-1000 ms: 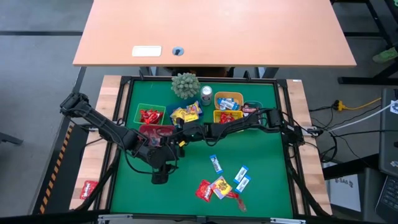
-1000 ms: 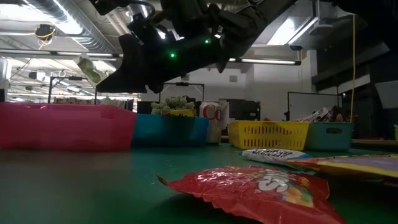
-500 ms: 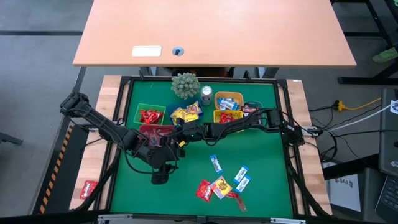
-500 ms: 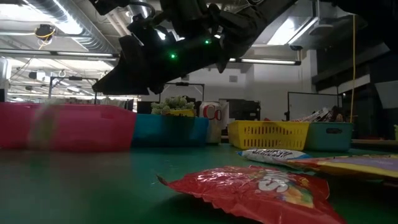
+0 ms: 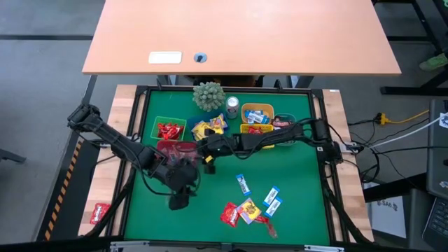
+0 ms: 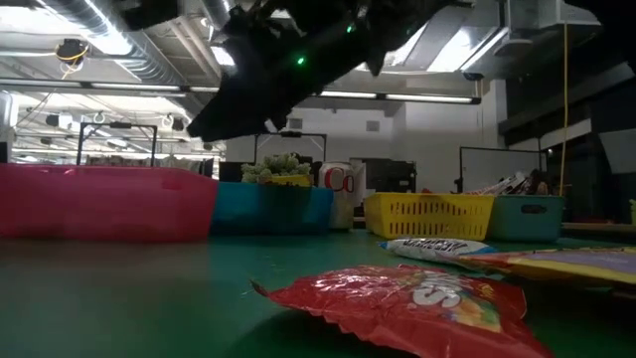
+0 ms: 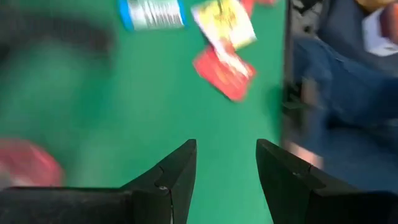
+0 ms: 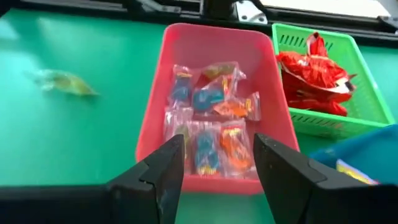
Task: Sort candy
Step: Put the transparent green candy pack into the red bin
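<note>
**Where each camera looks**

One camera hangs high and looks straight down on the whole green surface (image 5: 294, 175). One sits low on it, close behind a red candy (image 6: 397, 303), looking across into the room. Each wrist camera looks down from close by. The right one and the low one both see the pink bin (image 8: 211, 46).

The candy (image 6: 397, 303) has shiny, crinkly plastic wrappers. The table (image 5: 294, 175) has a flat green top that looks soft and matt, like felt. The pink bin (image 8: 214, 46) is smooth plastic, and the green bin (image 8: 367, 99) is plastic with little slots. The far desk (image 5: 238, 35) looks like smooth wood. The right gripper (image 8: 217, 165) fingers are dull black plastic.
</note>
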Robot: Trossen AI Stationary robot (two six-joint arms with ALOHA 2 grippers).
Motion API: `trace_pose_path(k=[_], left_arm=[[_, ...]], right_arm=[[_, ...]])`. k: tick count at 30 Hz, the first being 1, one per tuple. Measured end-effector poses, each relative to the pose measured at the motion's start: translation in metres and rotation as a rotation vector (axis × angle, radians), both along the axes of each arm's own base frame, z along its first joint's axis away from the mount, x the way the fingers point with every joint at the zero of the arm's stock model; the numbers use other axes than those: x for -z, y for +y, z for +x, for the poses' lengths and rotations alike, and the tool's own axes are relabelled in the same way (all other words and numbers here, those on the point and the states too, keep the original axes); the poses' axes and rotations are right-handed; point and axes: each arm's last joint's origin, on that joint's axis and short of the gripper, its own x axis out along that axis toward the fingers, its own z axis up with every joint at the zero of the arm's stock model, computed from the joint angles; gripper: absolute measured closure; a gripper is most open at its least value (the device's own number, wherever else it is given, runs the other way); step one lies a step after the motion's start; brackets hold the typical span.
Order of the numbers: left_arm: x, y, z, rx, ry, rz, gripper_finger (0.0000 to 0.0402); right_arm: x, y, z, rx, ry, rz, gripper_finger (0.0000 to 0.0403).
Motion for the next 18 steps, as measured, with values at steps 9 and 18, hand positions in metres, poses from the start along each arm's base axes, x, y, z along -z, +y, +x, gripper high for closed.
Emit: trace_pose_path(k=[9,18], left_arm=[[0.015,-0.021,-0.042,-0.315,0.429,-0.195,0.025],[0.031,-0.029,-0.058,-0.57,0.472,-0.045,0.025]], right_arm=[[-0.031,0.011,-0.024,-0.064,0.101,-0.067,0.0212],[-0.036,0.03,-0.038,-0.114,0.178,-0.08,0.0212]])
